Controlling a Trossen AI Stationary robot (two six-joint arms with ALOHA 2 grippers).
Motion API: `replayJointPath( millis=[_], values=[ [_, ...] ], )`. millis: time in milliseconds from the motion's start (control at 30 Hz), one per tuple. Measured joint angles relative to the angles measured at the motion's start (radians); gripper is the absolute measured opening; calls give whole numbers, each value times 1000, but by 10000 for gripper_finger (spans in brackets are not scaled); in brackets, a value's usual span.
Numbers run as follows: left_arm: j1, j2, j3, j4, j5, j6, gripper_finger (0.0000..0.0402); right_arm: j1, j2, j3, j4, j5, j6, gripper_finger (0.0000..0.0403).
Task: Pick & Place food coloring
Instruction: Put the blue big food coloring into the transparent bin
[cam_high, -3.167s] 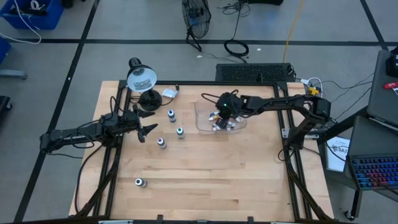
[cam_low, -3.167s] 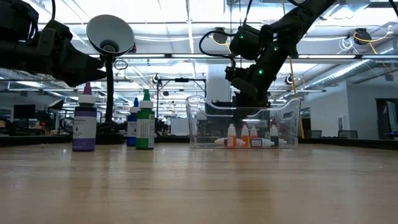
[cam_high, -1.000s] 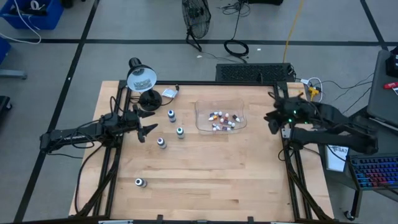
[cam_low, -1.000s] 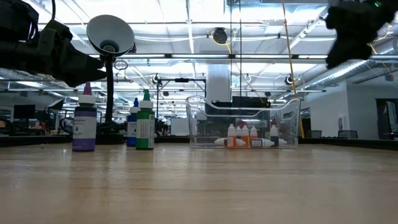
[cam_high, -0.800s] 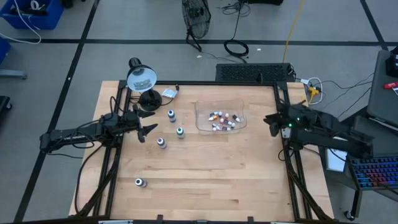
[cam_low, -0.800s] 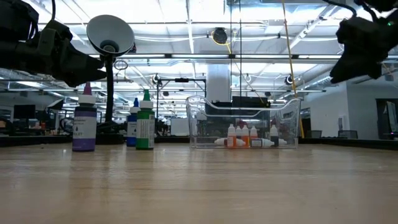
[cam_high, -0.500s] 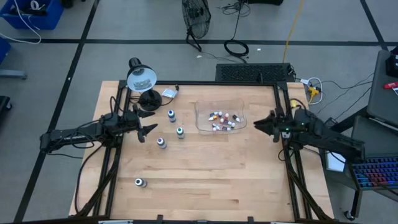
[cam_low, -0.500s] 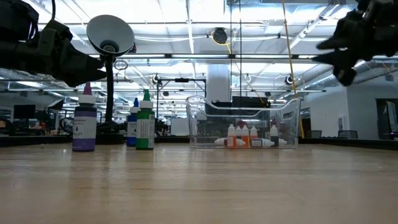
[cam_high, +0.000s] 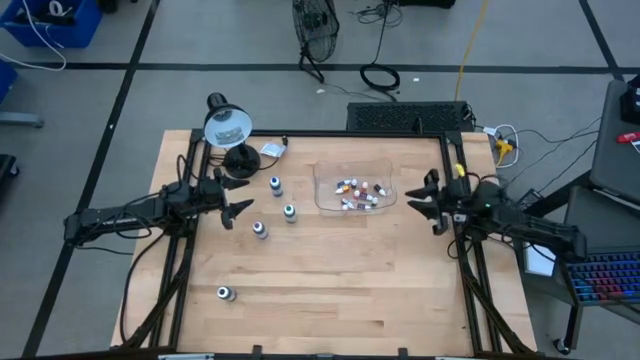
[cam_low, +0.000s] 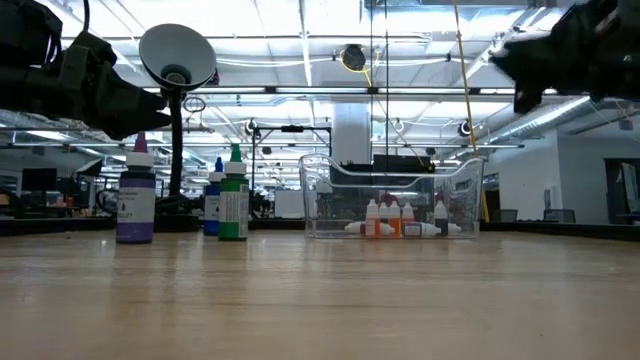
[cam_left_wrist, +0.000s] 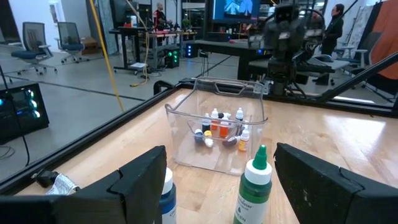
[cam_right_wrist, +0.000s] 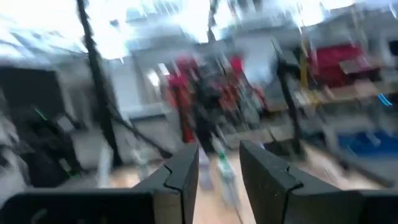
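Note:
Several tiny whitish food coloring bottles (cam_high: 356, 192) sit on the floor of a clear plastic tray (cam_high: 325, 205), also seen in the low view (cam_low: 400, 218) and the left wrist view (cam_left_wrist: 219, 126). Three larger bottles (cam_high: 275, 185) (cam_high: 290, 212) (cam_high: 260, 229) stand on their bases left of the tray; a fourth (cam_high: 226, 293) rests nearer the near edge. My left gripper (cam_high: 232, 202) hovers open just left of them, a green-capped bottle (cam_left_wrist: 254, 186) ahead of its fingers. My right gripper (cam_high: 424, 200) is open, in the air right of the tray, pointing at it.
A desk lamp (cam_high: 228, 124) stands on its round base (cam_high: 240, 160) at the far left corner, with a small packet (cam_high: 272, 150) beside it. Black frame rails (cam_high: 452, 170) run along the table's sides. Bare wood (cam_high: 350, 280) fills the near half.
My right arm, drawn back from over the tray to the table's right edge, has moved a little toward the tray and tipped from pointing downward to level, facing the table's left. The left arm and all bottles have kept still.

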Motion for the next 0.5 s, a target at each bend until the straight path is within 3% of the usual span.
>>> replayJointPath(
  millis=[500],
  values=[
    [0, 0, 0, 0, 0, 0, 296, 0, 6, -3, -185, 180, -82, 108]
  ],
)
